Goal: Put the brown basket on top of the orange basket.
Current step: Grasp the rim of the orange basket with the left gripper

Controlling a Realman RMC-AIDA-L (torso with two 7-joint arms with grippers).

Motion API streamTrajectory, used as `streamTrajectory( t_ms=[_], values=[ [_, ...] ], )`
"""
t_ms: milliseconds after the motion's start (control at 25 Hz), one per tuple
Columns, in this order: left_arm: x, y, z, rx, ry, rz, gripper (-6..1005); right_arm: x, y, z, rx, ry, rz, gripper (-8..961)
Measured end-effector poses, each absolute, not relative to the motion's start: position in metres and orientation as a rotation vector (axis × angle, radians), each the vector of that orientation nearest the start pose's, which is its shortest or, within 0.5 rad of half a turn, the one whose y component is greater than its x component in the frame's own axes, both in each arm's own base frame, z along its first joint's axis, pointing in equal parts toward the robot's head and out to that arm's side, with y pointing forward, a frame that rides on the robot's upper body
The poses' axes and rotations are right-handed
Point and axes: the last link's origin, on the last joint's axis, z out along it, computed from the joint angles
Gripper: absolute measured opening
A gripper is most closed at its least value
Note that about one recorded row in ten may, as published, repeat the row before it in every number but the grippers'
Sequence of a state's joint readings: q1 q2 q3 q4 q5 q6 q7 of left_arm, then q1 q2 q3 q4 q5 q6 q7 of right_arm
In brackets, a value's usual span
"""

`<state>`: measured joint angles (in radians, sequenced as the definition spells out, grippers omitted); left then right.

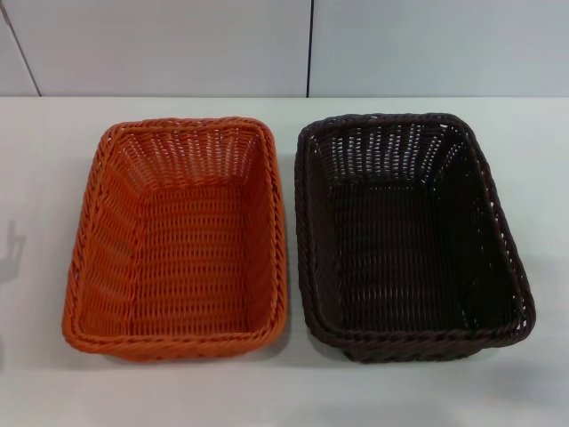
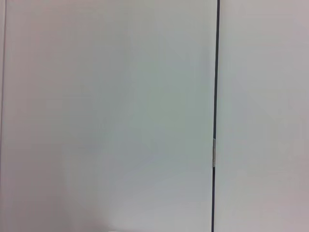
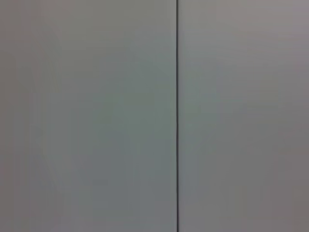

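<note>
The orange basket [image 1: 178, 240] and brown basket [image 1: 411, 236] stood upright, side by side, empty, no fingers visible.

Orange basket [image 1: 98, 276]: woven wicker-style plastic, braided rim, slight sheen on the strands. Brown basket [image 1: 311, 267]: same woven plastic, very dark, faintly glossy weave. Table [image 1: 53, 151]: smooth, matt, pale surface. Wall panels [image 2: 106, 116] [image 3: 87, 116]: smooth, matt, divided by dark seams.

Nothing of the robot's own body is shown in any of the three views. Only a faint grey shadow [image 1: 12, 242] is seen at the left edge of the head view, on the white desk [image 1: 498, 391]; its source cannot be told.
</note>
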<state>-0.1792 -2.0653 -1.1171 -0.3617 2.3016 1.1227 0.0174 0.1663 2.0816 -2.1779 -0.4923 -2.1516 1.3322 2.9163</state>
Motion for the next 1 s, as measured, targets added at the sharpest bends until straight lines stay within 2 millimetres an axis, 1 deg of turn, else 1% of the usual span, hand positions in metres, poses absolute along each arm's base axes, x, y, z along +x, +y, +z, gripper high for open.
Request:
streamTrajectory(
  t_ms=[320,440,520,560,600,640,680,720,760,800,880,960,1000],
  values=[
    [-0.383,0.278,0.021,-1.280,-0.649,-0.555,797,0.333,0.276,0.021,-1.202,0.423,0.645,800],
    [-0.382,0.290,0.023,-1.330,-0.706,-0.577,797,0.331,0.277,0.020,-1.201,0.428,0.655,800],
    [-0.382,0.290,0.023,-1.330,-0.706,-0.577,797,0.330,0.278,0.020,-1.202,0.431,0.661,800],
    [-0.381,0.296,0.029,-1.355,-0.717,-0.579,797,0.329,0.278,0.020,-1.202,0.431,0.664,800],
    [-0.381,0.296,0.029,-1.355,-0.717,-0.579,797,0.329,0.279,0.020,-1.203,0.431,0.667,800],
    [-0.363,0.317,0.053,-1.450,-0.749,-0.582,796,0.328,0.280,0.020,-1.203,0.431,0.670,800],
    [-0.351,0.326,0.066,-1.497,-0.772,-0.564,796,0.327,0.280,0.019,-1.204,0.433,0.672,800],
    [-0.351,0.326,0.066,-1.497,-0.772,-0.564,796,0.327,0.281,0.019,-1.205,0.435,0.674,800],
    [-0.320,0.339,0.093,-1.576,-0.808,-0.500,796,0.326,0.281,0.019,-1.206,0.437,0.676,800],
    [-0.320,0.339,0.093,-1.576,-0.808,-0.500,796,0.326,0.282,0.018,-1.208,0.440,0.676,800],
    [-0.298,0.343,0.104,-1.626,-0.836,-0.422,796,0.326,0.282,0.018,-1.211,0.445,0.675,800],
    [-0.275,0.343,0.106,-1.690,-0.870,-0.302,796,0.327,0.282,0.017,-1.214,0.450,0.673,800],
    [-0.275,0.343,0.106,-1.690,-0.870,-0.302,796,0.327,0.282,0.017,-1.214,0.450,0.673,800]
  ],
)
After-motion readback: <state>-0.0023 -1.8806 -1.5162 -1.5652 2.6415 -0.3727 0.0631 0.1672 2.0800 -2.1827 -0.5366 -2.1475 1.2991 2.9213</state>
